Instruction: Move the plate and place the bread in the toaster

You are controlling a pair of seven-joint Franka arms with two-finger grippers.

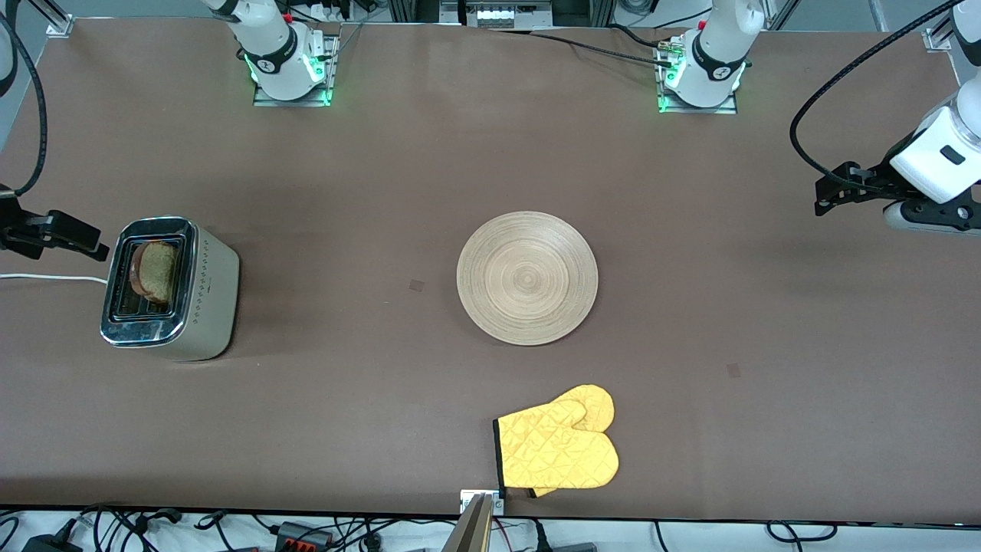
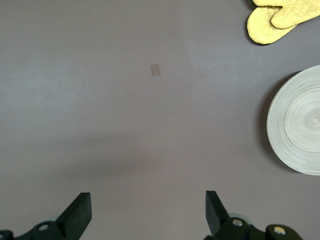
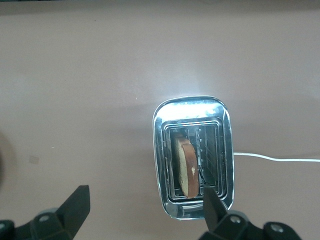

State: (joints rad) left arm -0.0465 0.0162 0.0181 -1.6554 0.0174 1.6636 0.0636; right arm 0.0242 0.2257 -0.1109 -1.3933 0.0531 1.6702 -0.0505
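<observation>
The light-wood plate (image 1: 527, 277) lies bare near the middle of the table; its edge also shows in the left wrist view (image 2: 300, 125). The toaster (image 1: 207, 295) stands toward the right arm's end of the table. The bread (image 1: 157, 270) stands upright in one of its slots and also shows in the right wrist view (image 3: 189, 167). My right gripper (image 1: 69, 230) is open and empty, up in the air beside the toaster (image 3: 192, 107). My left gripper (image 1: 828, 192) is open and empty over bare table toward the left arm's end, apart from the plate.
A yellow quilted oven mitt (image 1: 563, 448) lies nearer to the front camera than the plate, close to the table's front edge; it also shows in the left wrist view (image 2: 275, 20). The toaster's white cord (image 1: 46, 277) runs off toward the table's end.
</observation>
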